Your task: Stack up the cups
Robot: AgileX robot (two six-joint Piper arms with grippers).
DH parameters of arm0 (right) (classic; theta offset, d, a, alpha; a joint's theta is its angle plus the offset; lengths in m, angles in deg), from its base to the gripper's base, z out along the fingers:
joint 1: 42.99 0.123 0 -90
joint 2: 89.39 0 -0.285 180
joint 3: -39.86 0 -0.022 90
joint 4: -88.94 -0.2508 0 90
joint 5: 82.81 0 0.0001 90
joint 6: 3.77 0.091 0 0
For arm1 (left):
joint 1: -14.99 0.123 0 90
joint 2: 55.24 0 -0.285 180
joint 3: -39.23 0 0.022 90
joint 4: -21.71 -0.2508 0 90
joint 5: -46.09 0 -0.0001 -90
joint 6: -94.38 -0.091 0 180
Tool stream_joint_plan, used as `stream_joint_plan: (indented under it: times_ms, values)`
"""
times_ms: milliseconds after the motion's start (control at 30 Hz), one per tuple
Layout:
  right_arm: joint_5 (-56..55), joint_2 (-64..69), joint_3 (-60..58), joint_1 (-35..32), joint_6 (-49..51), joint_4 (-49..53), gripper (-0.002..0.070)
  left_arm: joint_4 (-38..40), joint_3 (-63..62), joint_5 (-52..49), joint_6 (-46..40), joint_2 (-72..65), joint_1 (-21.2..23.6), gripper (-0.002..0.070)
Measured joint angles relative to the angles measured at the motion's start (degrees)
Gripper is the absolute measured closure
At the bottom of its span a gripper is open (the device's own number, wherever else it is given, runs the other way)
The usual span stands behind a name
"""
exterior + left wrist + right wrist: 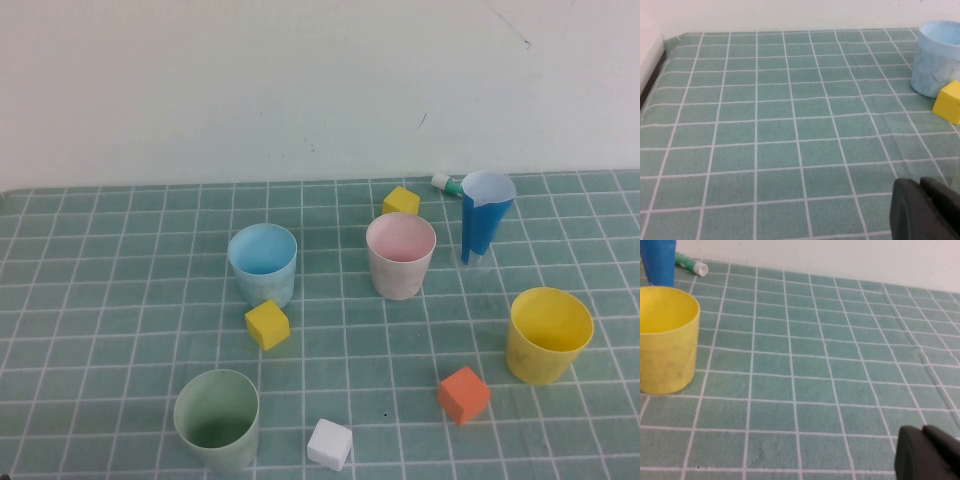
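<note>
The left gripper (pixel 922 210) is seen closed and empty over bare tablecloth (pixel 790 125), near the light blue cup (pixel 937 60) and a yellow cube (pixel 949 101). The right gripper (pixel 927 455) is likewise closed, empty, near the yellow cup (pixel 667 340). The pink cup (pixel 400 255) and green cup (pixel 217 418) are found apart, unstacked.

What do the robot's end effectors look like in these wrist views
Little shows. The left end effector appears in the left wrist view as matte black, rounded fingers pressed together. The right end effector looks the same in the right wrist view. No cables or markings are visible; neither arm appears in the high view.
</note>
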Motion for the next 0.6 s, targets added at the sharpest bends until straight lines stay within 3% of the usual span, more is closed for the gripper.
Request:
stream_joint_plan:
  times_ms: [400,600]
  values:
    - [-1.34,0.00,-0.13,0.00,0.71,0.88,0.0679,0.00,0.45,2.36,0.00,0.00,0.00,0.0677]
    - [-15.73,0.00,-0.37,0.00,1.22,1.90,0.0679,0.00,0.55,20.01,0.00,0.00,0.00,0.0677]
